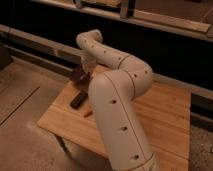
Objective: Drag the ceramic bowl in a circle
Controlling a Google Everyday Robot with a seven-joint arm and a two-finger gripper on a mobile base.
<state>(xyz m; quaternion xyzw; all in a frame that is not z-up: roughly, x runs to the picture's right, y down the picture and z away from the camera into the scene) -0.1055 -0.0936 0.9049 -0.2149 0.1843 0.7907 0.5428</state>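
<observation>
The ceramic bowl (77, 76) is small, round and dark maroon. It is held in the air over the far left corner of the wooden table (165, 112). My white arm reaches over the table from the front. Its wrist bends down to the gripper (85, 73), which is at the bowl's right rim. The arm's end covers part of the bowl, and the contact between gripper and bowl is hidden.
A black block (78, 99) lies on the table in front of the bowl. A small orange object (88, 113) lies beside my arm. The table's left edge is close to the bowl. A dark wall and ledge run behind the table.
</observation>
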